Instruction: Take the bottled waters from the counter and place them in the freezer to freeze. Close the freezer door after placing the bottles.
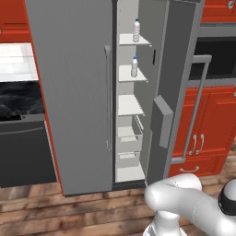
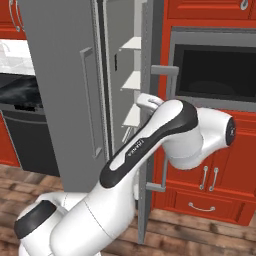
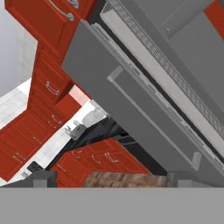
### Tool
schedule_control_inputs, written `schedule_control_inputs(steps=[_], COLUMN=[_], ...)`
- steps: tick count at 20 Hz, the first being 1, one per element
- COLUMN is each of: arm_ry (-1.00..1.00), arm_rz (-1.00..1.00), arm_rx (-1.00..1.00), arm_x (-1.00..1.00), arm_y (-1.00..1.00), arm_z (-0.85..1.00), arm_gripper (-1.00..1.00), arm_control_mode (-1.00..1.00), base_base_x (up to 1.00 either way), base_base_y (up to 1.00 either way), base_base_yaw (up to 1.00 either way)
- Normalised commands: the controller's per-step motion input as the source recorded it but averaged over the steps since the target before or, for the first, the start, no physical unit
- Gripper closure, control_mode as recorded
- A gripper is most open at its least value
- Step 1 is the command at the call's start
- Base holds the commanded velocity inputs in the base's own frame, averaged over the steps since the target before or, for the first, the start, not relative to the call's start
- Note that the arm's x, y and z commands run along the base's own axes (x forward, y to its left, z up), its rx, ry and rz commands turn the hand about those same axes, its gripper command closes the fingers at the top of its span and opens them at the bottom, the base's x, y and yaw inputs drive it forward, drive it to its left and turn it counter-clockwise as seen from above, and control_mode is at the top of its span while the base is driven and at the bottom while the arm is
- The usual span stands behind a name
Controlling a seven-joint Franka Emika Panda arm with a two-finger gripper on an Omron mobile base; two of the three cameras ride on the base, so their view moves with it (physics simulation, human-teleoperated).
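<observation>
The bottled waters (image 1: 136,31) (image 1: 134,67) stand on two upper shelves inside the freezer (image 1: 130,106), so closing remains. The gripper (image 3: 109,179) is spread wide and empty; next it must push the ajar freezer door (image 1: 159,92) shut.

- Freezer door (image 1: 159,87): flat matt grey panel, smooth, with a grey bar handle (image 1: 196,106)
- Shelves (image 1: 129,105): smooth, flat white
- Two bottled waters (image 1: 134,67): clear ribbed plastic, blue caps
- Counter (image 1: 20,99): glossy black marble look, faint white veins
- Cabinet fronts (image 1: 207,120): smooth red, with pale metal-look pulls
- Floor (image 1: 69,214): brown wood planks, visible grain
</observation>
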Motion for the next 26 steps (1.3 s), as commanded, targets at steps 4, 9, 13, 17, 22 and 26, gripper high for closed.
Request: schedule_control_inputs(steps=[4, 9, 13, 17, 22, 26], arm_ry=[0.0, 0.0, 0.0, 0.0, 0.0, 0.0], arm_rz=[0.0, 0.0, 0.0, 0.0, 0.0, 0.0], arm_rx=[0.0, -0.01, 0.0, 0.0, 0.0, 0.0], arm_x=[0.25, 0.41, 0.29, 0.23, 0.26, 0.36], arm_y=[-0.01, 0.0, 0.0, 0.0, 0.0, 0.0], arm_z=[-0.04, -0.16, -0.27, -0.19, -0.1, -0.09], arm_gripper=[-1.0, -1.0, -1.0, -1.0, -1.0, -1.0], arm_control_mode=[-1.0, -1.0, -1.0, -1.0, -1.0, -1.0], base_base_x=[0.0, 0.0, 0.0, 0.0, 0.0, 0.0], base_base_y=[0.0, 0.0, 0.0, 0.0, 0.0, 0.0], base_base_yaw=[0.0, 0.0, 0.0, 0.0, 0.0, 0.0])
